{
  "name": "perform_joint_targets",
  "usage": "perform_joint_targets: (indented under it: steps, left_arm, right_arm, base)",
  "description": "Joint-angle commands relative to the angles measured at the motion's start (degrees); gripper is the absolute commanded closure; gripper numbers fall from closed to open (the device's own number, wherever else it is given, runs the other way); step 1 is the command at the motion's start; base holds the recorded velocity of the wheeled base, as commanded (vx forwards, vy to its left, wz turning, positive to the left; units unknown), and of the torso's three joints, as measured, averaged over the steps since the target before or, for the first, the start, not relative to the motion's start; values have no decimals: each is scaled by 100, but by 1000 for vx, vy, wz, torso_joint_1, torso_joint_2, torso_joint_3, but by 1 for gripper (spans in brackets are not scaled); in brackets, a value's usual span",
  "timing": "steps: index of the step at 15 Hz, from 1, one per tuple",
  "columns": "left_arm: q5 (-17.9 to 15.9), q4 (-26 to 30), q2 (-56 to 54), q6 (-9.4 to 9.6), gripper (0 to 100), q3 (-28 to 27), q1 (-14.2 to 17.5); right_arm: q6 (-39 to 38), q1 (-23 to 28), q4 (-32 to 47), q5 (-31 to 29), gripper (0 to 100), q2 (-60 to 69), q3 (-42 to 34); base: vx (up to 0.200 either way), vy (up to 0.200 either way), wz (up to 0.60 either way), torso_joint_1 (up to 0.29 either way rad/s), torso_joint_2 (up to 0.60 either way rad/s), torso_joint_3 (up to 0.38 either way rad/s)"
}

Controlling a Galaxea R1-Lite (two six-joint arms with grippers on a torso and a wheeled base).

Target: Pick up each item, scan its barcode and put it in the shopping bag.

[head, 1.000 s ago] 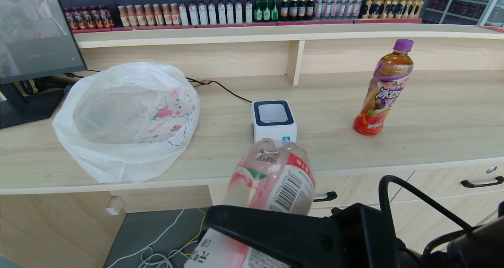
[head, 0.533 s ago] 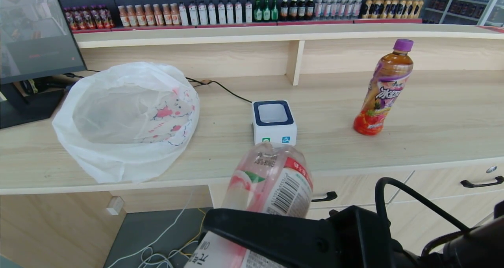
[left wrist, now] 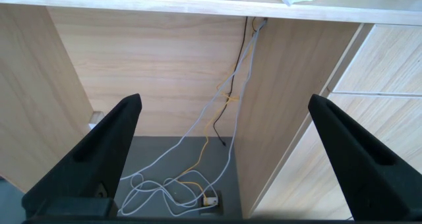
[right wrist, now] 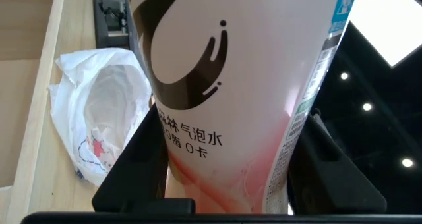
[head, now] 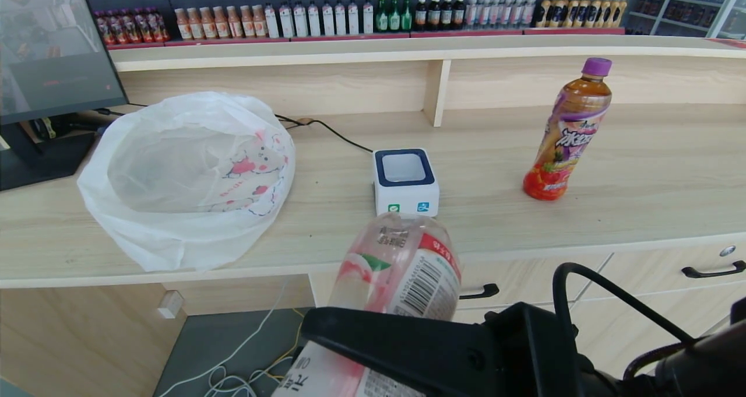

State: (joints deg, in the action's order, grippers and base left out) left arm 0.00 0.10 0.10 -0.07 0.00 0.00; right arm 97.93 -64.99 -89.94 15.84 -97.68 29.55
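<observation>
At 6 o'clock from the scanner (head: 405, 178), the right gripper (right wrist: 227, 158) grasps a bottle (head: 402, 263), the bag (head: 186, 175) lying at 9 o'clock; the left gripper (left wrist: 224, 105) gapes empty.

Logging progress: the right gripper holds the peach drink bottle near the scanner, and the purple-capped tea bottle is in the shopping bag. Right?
No: the head view shows the purple-capped tea bottle standing upright on the counter, outside the shopping bag. The right gripper holds the peach drink bottle near the scanner.
</observation>
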Motion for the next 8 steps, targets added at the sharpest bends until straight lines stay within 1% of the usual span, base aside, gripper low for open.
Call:
perform_joint_targets:
  steps: [1,2,4,8]
  left_arm:
    - [0,-1,-1,-1,0,0,0]
    - [0,-1,-1,-1,0,0,9]
    - [0,-1,-1,-1,0,0,0]
    - [0,-1,-1,-1,0,0,0]
  right_arm:
    - [-731,21,-6,7,100,-207,51]
    - [-1056,30,-6,-2,100,-348,104]
    - [-1364,56,-6,-2,100,-445,183]
    - [-2260,320,-6,-19,100,-418,262]
  base:
    - [0,0,0,0,0,0]
    - [0,0,0,0,0,0]
    - [0,0,0,0,0,0]
    - [0,0,0,0,0,0]
